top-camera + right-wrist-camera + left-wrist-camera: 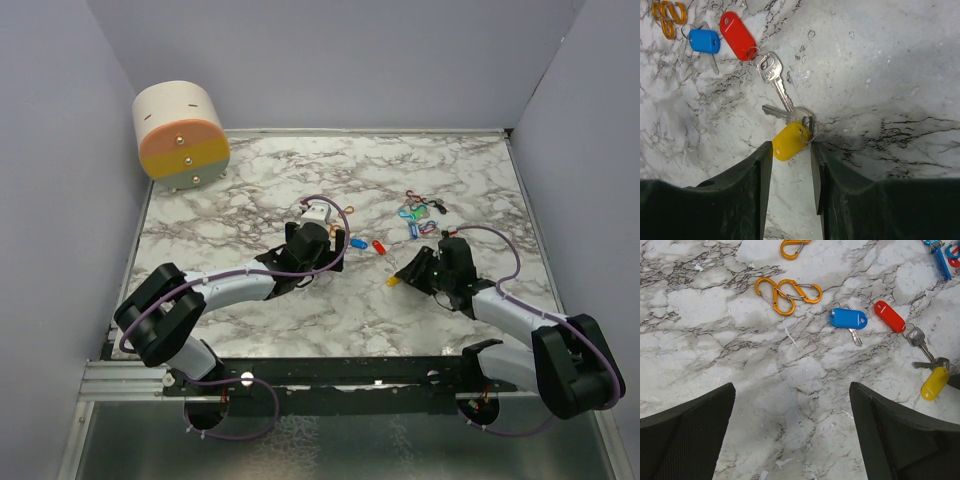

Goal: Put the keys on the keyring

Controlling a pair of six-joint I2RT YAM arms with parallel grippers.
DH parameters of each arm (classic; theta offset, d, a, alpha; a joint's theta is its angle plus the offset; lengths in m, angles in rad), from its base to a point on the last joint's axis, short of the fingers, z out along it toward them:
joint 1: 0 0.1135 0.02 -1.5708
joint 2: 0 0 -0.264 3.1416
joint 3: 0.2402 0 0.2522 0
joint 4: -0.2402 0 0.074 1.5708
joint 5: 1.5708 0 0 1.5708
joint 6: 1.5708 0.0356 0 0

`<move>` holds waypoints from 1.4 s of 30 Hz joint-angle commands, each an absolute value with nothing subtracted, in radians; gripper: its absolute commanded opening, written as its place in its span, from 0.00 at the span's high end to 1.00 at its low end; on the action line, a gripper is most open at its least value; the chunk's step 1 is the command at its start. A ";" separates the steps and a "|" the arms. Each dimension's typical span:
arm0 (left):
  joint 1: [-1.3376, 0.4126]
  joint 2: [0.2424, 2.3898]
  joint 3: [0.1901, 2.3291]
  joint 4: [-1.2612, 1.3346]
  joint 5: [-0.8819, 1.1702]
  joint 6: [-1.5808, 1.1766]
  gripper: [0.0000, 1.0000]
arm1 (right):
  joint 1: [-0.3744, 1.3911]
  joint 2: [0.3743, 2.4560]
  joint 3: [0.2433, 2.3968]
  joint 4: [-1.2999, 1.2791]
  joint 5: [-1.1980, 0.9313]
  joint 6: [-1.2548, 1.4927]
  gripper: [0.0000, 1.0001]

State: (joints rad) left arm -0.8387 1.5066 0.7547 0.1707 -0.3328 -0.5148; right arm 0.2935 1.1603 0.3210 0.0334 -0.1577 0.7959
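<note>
The right claw [791, 150] is low over the white, grey-veined marble counter [240, 190]. Its two black fingers [740, 195] stand close on either side of the yellow plastic-tagged key [787, 141]. The lower end of the yellow tag sits in the narrow gap between the tips and one finger's edge looks to meet it, but I cannot tell whether the claw is pinching the tag or only flanking it. That key's thin wire ring and silver blade lie flat on the counter just past the fingertips. Crossing them is the blade of the red-tagged key [737, 36], an oblong red plastic tag with a larger silver key on its ring. Just beside the red tag lies the smaller blue-tagged key [705, 41]. Near the blue one rest two linked orange figure-eight metal clips [785, 292]. The left claw [792, 387] is released, its dark jaws spread wide above bare marble near the clips and the blue tag, touching nothing. Towards the far right of the counter is a small cluster of blue, green and red pieces [418, 212], too small to tell apart. A cream-and-orange rounded container [180, 135] sits at the far left corner.
</note>
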 commanded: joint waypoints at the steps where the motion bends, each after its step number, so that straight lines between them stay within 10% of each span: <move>1: -0.833 1.480 0.752 0.177 -0.337 -0.504 0.01 | 0.298 1.179 0.330 0.040 -0.093 0.806 0.63; 42: -0.824 1.482 0.739 0.180 -0.334 -0.504 0.01 | 0.298 1.233 0.348 0.061 0.019 0.828 0.99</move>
